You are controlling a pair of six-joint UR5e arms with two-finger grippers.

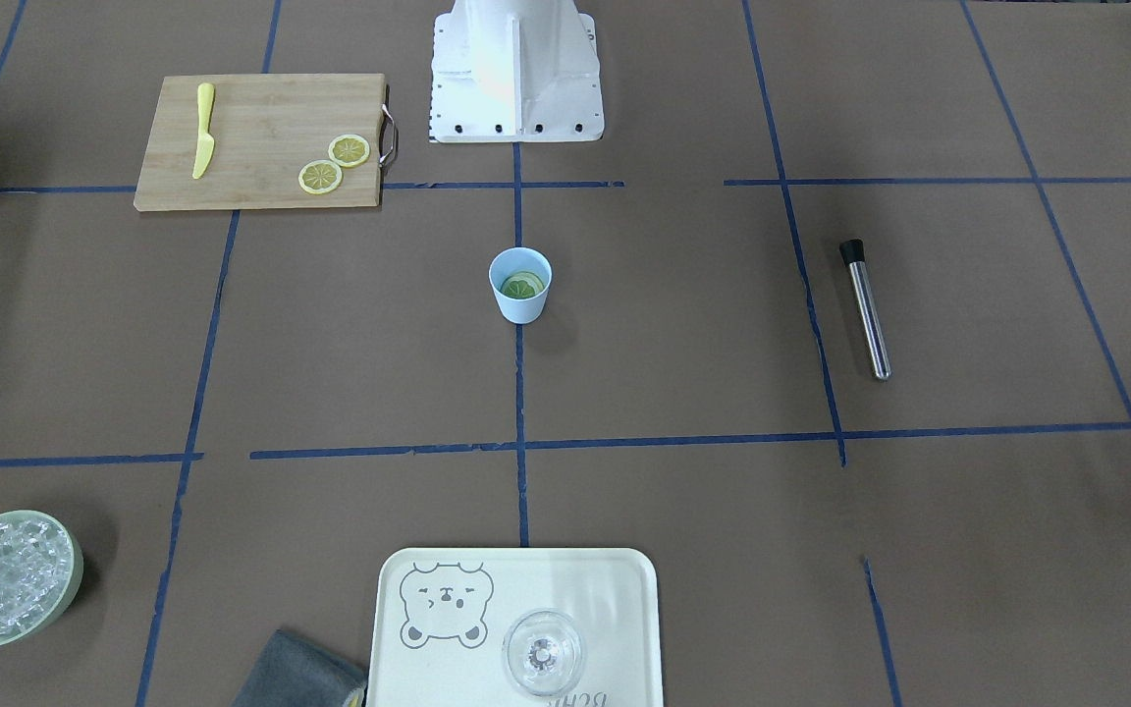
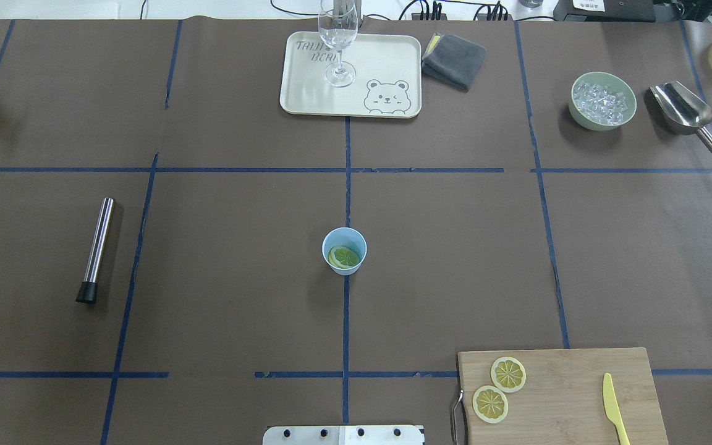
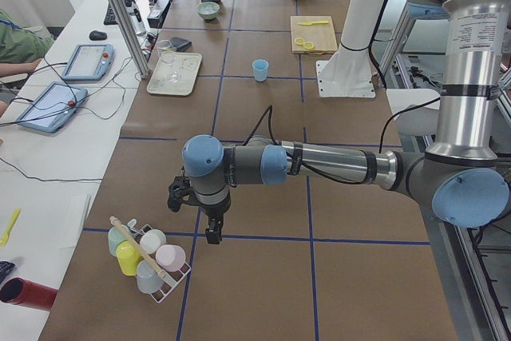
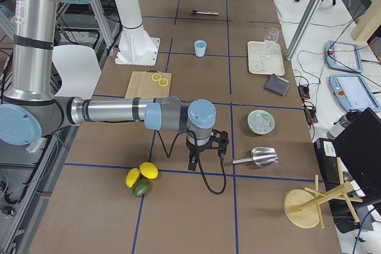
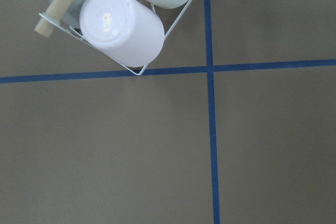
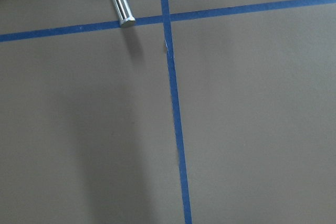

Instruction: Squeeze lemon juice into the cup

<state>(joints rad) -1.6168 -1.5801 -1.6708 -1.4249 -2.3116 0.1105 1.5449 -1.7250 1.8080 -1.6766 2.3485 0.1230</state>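
The overhead camera is looking forward and down from behind the robot's base (image 2: 343, 434); the front-facing one is facing it from across the worktop (image 1: 723, 344). Both are sharing the cup (image 2: 344, 236). The side cameras are looking along the worktop, the wrist cameras sitting close above it.

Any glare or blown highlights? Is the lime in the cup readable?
Front-facing view: robot base blown out white; lime in the cup readable, green, soft shadow beside the cup. Overhead view: even light on the table. Left wrist view: small glare spot on the pink cup.
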